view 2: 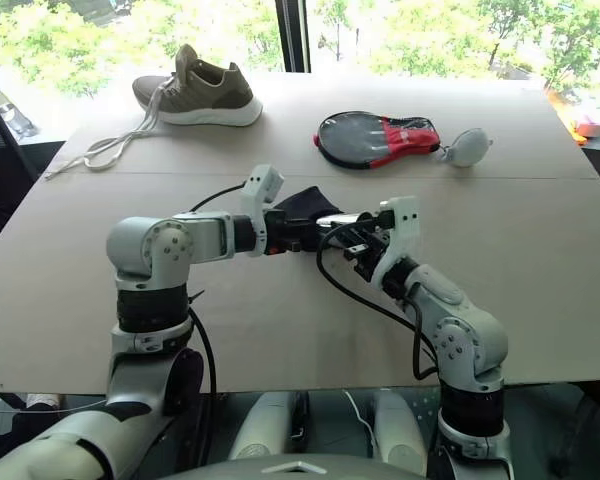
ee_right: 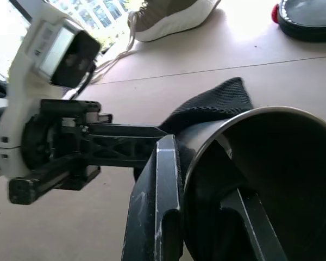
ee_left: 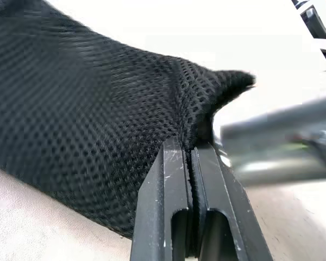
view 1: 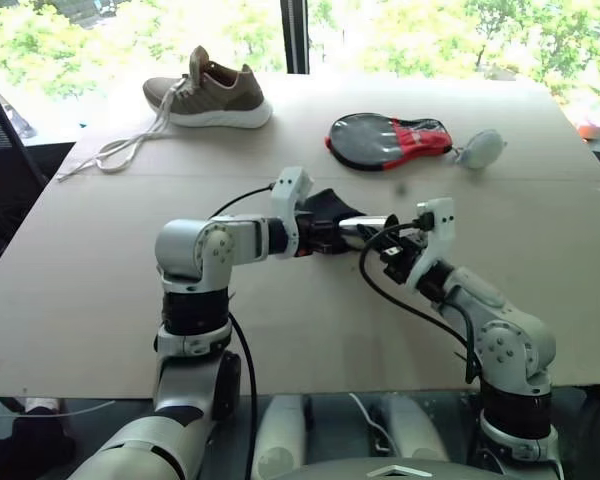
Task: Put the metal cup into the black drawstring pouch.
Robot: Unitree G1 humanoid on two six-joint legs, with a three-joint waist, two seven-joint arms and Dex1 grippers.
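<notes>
While the two arms meet over the middle of the table [view 1: 90,300], the move ahead seems to turn on how the cup's axis lines up with the pouch's mouth. On the left, the left pincer [ee_left: 191,163] has its fingers pressed together on a fold of the black drawstring pouch [ee_left: 87,130], pinching the mesh near one edge and holding it up off the table. The pouch bunches just beyond those fingertips and spreads away from them. Just to the right of that pinch, very close to the mesh, lies the metal cup [view 1: 365,228], its long axis roughly level and running across between the two pincers. The right pincer [ee_right: 204,206] is clamped on the cup's rim, one finger outside the wall and one inside the dark hollow. From this pincer the pouch lies straight ahead, just past the cup. Whether the pouch mouth is open toward the cup cannot be told, so the cup is judged not yet inside.
</notes>
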